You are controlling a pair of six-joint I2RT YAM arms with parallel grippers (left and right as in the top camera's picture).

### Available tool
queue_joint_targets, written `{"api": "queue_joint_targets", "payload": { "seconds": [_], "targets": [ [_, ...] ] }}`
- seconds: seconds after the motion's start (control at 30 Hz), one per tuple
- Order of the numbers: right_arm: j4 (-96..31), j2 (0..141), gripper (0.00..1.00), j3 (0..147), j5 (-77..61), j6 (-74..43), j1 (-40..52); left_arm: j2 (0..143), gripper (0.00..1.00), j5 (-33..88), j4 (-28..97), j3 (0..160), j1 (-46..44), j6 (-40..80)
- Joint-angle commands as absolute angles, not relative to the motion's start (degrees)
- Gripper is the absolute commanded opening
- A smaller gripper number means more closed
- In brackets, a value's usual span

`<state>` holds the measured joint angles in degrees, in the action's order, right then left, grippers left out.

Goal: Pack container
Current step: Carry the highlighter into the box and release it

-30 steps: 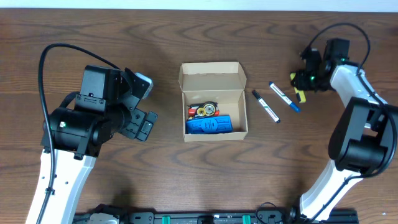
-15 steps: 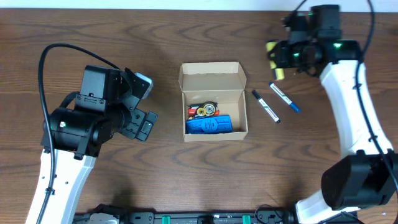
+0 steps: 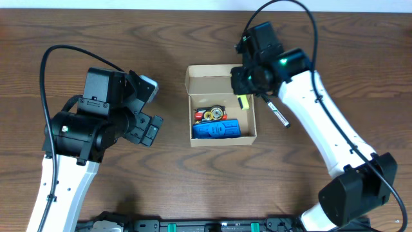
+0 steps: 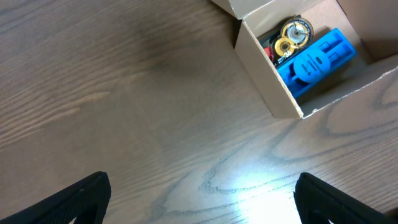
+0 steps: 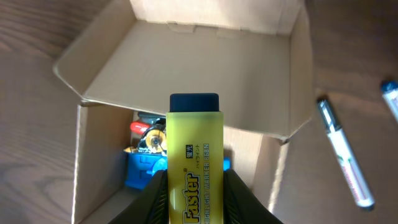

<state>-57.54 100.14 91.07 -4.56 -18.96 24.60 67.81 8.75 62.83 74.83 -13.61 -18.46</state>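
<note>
Box (image 3: 209, 80) sits at the middle of the table (image 3: 161, 38), where it was a second ago, its hinged lid standing open; the change is all on the right side. The right gripper (image 3: 246, 90) has swung from the far right of the table, short of the back edge, to hang over the box's right rear corner; it is clenched on a highlighter (image 5: 194, 155), as it was before. The left gripper (image 4: 202, 202) has not moved; it hovers left of the box, spread wide and grasping nothing. The white marker (image 3: 275, 113) lies just right of the box as before; the blue-capped one beside it is now mostly hidden under the right arm in the overhead view.

The box is plain tan cardboard, matte, rectangular, with thin walls and small tabs on the lid; the table is dark wood with a wavy grain. The highlighter is a flat-sided yellow plastic bar with a dark blue end and black print; it points down over the open box. Inside lie a ridged bright blue plastic piece (image 3: 215, 129) along the front wall and small round yellow and red things (image 3: 211, 115) behind it.
</note>
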Motion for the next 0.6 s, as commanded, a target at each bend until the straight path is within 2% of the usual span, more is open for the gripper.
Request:
{"api": "queue_joint_targets", "payload": {
  "seconds": [0.0, 0.23, 0.57],
  "targets": [
    [-56.82, 100.53, 0.21, 86.78, -0.10, -26.00, 26.00, 67.59, 0.95, 8.56, 63.00, 75.37, -13.41, -19.09],
    [-52.25, 100.53, 0.19, 79.44, 2.39, -28.71, 26.35, 67.59, 0.95, 8.58, 63.00, 75.37, -13.41, -19.09],
    [-52.66, 100.53, 0.21, 76.31, 5.15, -29.39, 27.29, 67.59, 0.95, 8.58, 63.00, 75.37, -13.41, -19.09]
  ]
}}
